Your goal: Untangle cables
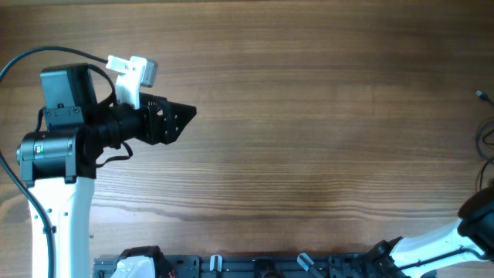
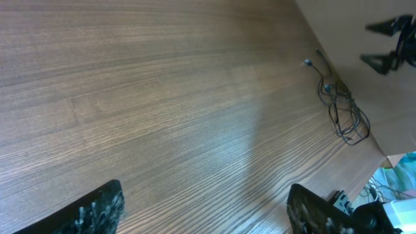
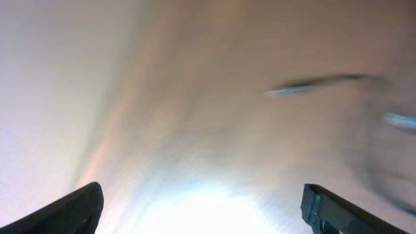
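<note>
Two arms are counted, one at each side of one wooden table [image 1: 309,116]. Two grippers are counted.

The left gripper [image 2: 207,195] is seen with its two fingers [image 2: 97,211] set wide apart over bare wood, and nothing is held between them.

The right gripper [image 3: 203,192] is likewise spread wide, and nothing is gripped. From the left wrist view it is seen past the table's right edge, apart from the tangle.

One tangle of cables [image 2: 342,110] is listed. It is made of thin dark cords laid in loose overlapping loops on the table, close to its right edge and well apart from the left gripper. The number of separate cords cannot be told. Two small light plugs are made out, one at a loose end, lying on the wood just outside the loops.

In the overhead view the tangle is cut off by the right edge, and the right arm [image 1: 432,243] is shown only in part at the lower right corner.

The right wrist view is heavily blurred, so only dark streaks, two light plugs and the two finger ends are made out.
</note>
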`<state>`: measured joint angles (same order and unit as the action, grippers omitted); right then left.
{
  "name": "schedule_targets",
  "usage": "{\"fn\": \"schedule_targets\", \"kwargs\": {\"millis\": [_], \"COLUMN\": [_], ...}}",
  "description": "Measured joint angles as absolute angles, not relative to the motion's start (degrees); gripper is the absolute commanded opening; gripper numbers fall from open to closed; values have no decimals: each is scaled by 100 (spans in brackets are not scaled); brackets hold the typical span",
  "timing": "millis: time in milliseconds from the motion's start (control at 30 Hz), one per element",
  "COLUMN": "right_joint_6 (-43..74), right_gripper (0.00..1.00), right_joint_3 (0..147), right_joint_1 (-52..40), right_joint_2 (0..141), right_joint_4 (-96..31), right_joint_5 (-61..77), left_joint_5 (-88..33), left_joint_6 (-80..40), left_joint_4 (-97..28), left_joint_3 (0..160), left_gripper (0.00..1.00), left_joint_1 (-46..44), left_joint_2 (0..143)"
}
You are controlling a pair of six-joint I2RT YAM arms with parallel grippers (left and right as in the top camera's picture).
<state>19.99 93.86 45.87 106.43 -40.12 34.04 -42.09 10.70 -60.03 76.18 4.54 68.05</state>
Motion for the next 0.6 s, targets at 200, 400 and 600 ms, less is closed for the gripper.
{"fn": "schedule_targets", "kwargs": {"millis": [200, 400, 600], "right_joint_6": [757, -635, -1070], "right_gripper": [77, 80, 86], "right_joint_3": [9389, 9384, 9382], "right_joint_1": [3575, 2060, 779], "right_joint_2": [10643, 10562, 9566], "right_joint_4": [-4648, -5717, -6051], "right_joint_5": [5035, 4936, 4270], "left_joint_5": [-4209, -4097, -3948], "left_joint_6": [1083, 1107, 1170], "left_joint_4": [-6007, -6060, -6263], "left_joint_3": [7618, 7618, 7618], "left_gripper": [80, 82, 86], "left_joint_1": [454, 454, 454], "left_joint_2": [6805, 6805, 6803]}}
